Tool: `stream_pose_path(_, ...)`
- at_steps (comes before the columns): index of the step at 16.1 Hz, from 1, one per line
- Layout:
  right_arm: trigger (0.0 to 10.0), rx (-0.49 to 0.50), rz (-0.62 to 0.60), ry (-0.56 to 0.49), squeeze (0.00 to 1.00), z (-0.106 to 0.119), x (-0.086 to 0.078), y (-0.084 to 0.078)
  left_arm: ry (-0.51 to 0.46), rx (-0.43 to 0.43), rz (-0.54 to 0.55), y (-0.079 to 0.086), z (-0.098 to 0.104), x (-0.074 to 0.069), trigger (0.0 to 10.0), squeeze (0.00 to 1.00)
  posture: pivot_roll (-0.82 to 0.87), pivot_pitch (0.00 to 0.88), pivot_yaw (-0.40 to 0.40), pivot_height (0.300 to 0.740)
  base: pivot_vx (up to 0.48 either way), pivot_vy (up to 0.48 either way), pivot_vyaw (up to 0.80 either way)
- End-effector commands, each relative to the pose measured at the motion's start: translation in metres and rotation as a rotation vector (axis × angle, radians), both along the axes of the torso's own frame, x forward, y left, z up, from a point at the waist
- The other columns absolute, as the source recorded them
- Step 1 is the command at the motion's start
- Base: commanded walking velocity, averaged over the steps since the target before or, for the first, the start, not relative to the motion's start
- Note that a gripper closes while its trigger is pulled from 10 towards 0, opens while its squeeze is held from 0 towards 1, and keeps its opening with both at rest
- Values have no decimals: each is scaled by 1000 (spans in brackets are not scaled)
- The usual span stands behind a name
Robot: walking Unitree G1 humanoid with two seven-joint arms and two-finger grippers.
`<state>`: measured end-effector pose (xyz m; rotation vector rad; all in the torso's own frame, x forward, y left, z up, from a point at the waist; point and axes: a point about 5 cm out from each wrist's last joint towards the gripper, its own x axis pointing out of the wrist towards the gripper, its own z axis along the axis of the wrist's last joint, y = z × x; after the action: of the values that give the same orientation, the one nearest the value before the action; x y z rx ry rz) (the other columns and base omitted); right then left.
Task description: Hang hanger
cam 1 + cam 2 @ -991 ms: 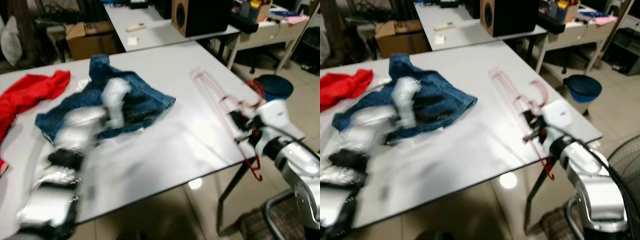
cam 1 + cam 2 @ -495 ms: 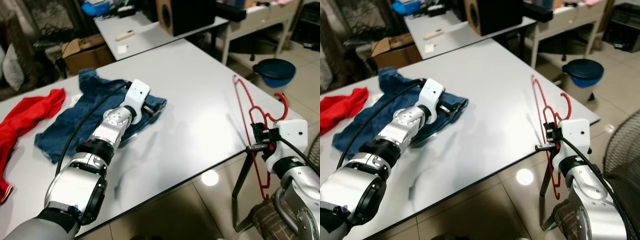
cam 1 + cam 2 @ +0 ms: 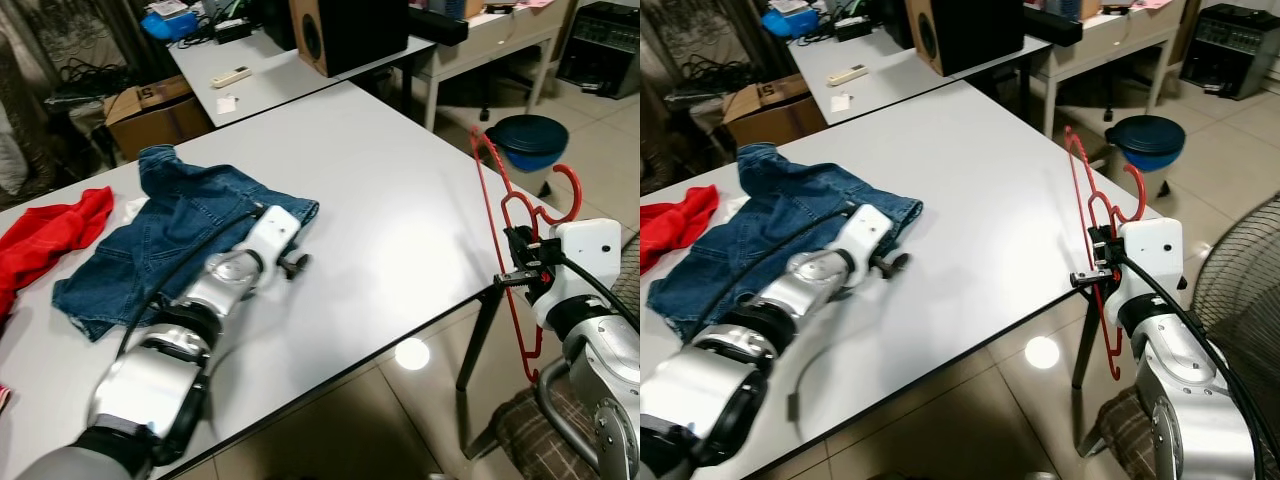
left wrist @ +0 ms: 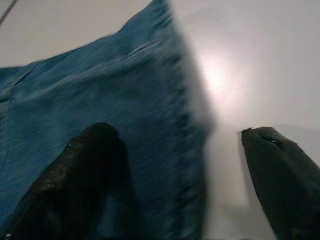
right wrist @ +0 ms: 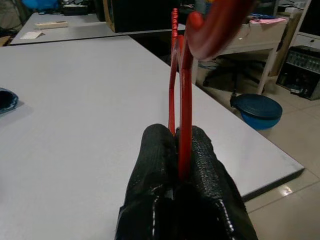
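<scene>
Red hanger point(image 3: 520, 215), pinched upright between the two fingers of the right gripper point(image 3: 519, 264), just past the near right corner of the white table point(image 3: 400, 190), hook end curling up on the right, one long arm slanting up and far, the other dropping toward the floor. Fingers closed tight on the thin bar in the right wrist view point(image 5: 181, 165), held near its middle. Left gripper point(image 3: 294, 265) low on the tabletop at the near edge of the blue denim garment point(image 3: 170, 225), fingers point(image 4: 85, 165) spread wide, one over the cloth, one over bare table, nothing between them. Red cloth point(image 3: 45, 235) at the far left. No rail or rod in sight to hang on. Likely risks: thin bar twisting or slipping in a narrow pinch while carried; long lower arm snagging the table leg point(image 3: 470, 340) or edge on turning; open left fingers dragging the denim along
</scene>
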<state>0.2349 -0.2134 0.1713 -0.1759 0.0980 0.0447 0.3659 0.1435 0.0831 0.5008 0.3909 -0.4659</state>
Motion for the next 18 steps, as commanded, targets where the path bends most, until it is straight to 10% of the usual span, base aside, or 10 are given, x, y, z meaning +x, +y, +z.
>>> stream_pose_path(1,10000,11,42,1,0,1,4,8,63,62,78,26,-17,-10,3294,0,-191,0,167,740,0,0,0)
stream_pose_path(2,10000,10,49,2,0,1,5,9,58,59,89,30,-16,-10,0,0,-186,0,164,740,0,0,0)
stream_pose_path(10,10000,-23,225,31,0,-5,13,40,6,35,108,52,-9,-11,0,0,-126,0,114,740,0,0,0)
stream_pose_path(18,10000,28,120,16,0,-10,17,37,-161,-131,68,48,19,-1,0,0,-112,0,136,740,0,0,0)
